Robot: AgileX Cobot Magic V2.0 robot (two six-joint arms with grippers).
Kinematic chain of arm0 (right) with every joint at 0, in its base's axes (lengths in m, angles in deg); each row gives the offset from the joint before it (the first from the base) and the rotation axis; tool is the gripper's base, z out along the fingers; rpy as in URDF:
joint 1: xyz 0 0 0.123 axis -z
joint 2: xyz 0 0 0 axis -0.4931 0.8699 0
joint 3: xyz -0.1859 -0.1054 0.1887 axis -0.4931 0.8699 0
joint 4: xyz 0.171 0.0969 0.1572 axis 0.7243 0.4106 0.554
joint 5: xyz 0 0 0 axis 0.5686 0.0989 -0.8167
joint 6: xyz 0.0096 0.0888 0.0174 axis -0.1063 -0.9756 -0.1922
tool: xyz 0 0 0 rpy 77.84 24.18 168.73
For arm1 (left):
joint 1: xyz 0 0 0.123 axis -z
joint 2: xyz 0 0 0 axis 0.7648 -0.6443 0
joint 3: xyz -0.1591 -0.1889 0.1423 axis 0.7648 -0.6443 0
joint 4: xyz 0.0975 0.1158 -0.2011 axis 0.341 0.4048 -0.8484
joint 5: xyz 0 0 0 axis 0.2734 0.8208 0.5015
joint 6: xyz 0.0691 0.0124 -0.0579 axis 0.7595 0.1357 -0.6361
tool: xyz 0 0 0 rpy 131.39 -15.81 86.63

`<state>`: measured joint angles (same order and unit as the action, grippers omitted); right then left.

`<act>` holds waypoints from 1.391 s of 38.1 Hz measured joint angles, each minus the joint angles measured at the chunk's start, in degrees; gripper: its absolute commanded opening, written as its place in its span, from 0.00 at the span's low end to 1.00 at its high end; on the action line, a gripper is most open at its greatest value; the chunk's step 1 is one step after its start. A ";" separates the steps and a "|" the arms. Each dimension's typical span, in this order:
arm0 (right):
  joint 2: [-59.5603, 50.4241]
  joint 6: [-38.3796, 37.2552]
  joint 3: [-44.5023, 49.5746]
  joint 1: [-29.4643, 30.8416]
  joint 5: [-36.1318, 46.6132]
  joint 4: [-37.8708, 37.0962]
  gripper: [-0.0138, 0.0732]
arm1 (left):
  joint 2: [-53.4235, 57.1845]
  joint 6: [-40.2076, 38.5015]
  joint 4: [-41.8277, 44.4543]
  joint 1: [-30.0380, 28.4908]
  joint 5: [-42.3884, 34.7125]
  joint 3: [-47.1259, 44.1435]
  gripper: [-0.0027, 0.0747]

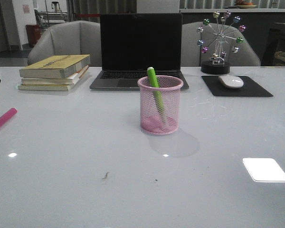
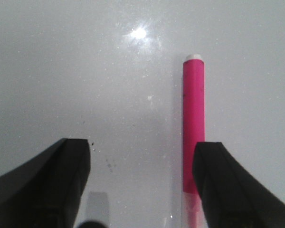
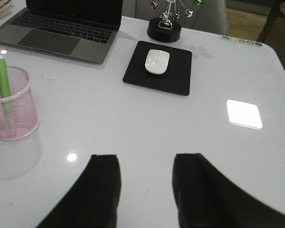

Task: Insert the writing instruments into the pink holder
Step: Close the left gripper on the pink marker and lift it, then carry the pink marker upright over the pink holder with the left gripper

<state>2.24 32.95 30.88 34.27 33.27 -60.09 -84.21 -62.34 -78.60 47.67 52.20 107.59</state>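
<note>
Green marker (image 1: 155, 88) leans in pink holder (image 1: 160, 105); no legible writing.

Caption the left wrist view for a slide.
Open left gripper low over the white table, the pink marker lying flat beside one finger, not yet grasped.

White table (image 1: 61, 190) carries holder (image 1: 160, 105), pink marker (image 1: 3, 119), laptop (image 1: 140, 47), books (image 1: 54, 72), mousepad (image 1: 236, 86).
</note>
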 measured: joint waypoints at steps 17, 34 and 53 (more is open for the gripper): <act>0.00 0.00 0.00 0.00 0.00 0.00 0.61 | -6.91 2.57 -2.07 3.26 3.02 5.97 0.68; 0.00 0.00 0.00 0.00 0.00 0.00 0.61 | -8.99 2.57 -2.69 3.26 4.82 6.69 0.46; 0.00 0.00 0.00 0.00 0.00 0.00 0.61 | -8.79 2.82 -3.46 3.26 9.76 7.19 0.16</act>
<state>2.24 32.95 30.88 34.27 33.27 -60.09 -92.99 -59.52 -82.05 50.93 61.96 114.78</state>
